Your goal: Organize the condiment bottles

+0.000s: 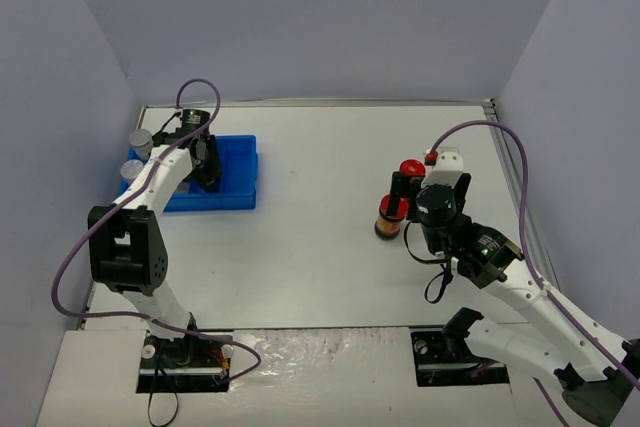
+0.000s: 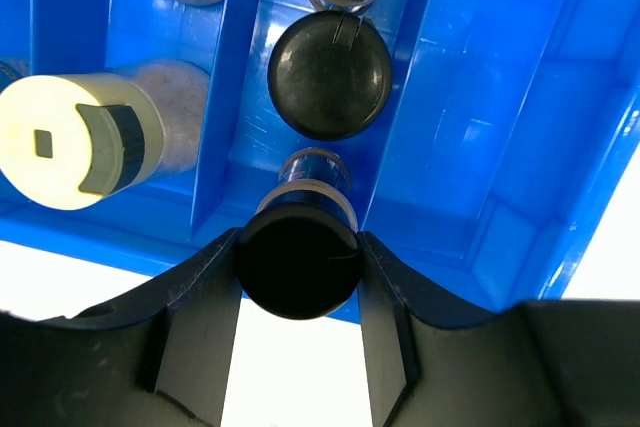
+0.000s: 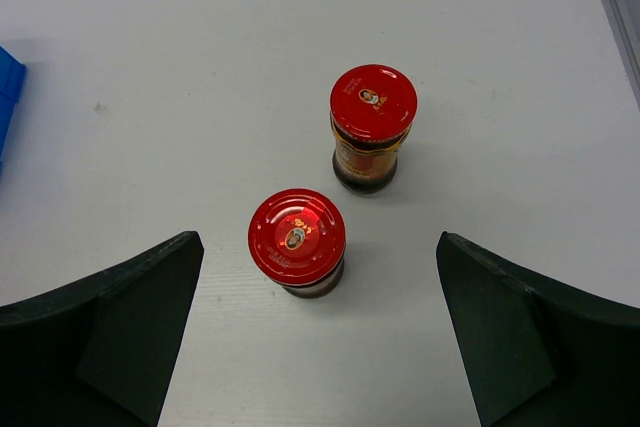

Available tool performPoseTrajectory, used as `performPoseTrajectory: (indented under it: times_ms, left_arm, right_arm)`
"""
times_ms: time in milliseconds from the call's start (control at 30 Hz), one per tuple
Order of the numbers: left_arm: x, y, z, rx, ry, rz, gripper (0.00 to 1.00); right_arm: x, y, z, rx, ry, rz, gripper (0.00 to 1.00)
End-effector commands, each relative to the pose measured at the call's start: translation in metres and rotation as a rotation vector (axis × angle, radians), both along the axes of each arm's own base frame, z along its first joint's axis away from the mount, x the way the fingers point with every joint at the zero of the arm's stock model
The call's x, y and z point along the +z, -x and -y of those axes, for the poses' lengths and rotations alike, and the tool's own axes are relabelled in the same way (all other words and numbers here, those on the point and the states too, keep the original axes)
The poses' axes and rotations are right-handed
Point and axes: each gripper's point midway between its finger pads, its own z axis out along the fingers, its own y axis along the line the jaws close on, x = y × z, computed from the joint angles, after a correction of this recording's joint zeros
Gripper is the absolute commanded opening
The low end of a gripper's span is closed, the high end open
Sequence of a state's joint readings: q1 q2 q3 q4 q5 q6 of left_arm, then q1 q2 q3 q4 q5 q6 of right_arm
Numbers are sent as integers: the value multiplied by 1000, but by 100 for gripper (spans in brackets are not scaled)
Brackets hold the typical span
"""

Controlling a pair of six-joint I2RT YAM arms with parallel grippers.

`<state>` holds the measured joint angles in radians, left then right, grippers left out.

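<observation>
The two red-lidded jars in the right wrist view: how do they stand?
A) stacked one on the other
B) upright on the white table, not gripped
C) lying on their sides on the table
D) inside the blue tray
B: the nearer jar and the farther jar both stand upright on the white table, and the right pincer is wide open, touching neither.

White arms [image 1: 165, 172], black joints; left gripper [image 2: 300, 267] and right gripper [image 3: 318, 242] black, wedge-fingered; a purple cable [image 1: 197, 84] loops off each arm above the table [image 1: 320, 247]
</observation>
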<state>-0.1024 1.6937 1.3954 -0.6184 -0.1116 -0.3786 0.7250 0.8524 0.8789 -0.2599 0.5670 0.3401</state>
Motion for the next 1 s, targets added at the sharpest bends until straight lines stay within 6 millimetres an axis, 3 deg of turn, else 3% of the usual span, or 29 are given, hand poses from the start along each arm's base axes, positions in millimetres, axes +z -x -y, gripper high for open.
performPoseTrajectory:
  times_ms: [0, 67, 300, 567, 667, 767, 967]
  left_arm:
    - [15, -17, -4, 15, 2, 87, 25]
    - [12, -17, -4, 15, -1, 82, 28]
    - [3, -17, -7, 28, -13, 60, 51]
    - [11, -12, -6, 33, -4, 67, 75]
    - [24, -8, -5, 33, 5, 88, 80]
    - [50, 0, 3, 22, 39, 138, 87]
    - [106, 18, 54, -133, 76, 275, 95]
  right_arm:
    - [13, -5, -1, -22, -61, 54, 100]
    - [12, -5, -1, -21, -61, 52, 100]
    - [9, -3, 0, -17, -71, 50, 100]
    - [9, -1, 0, -15, -80, 49, 100]
    - [11, -1, 0, -15, -85, 54, 100]
    - [19, -2, 0, -13, -92, 66, 100]
    - [34, -4, 2, -16, -79, 95, 100]
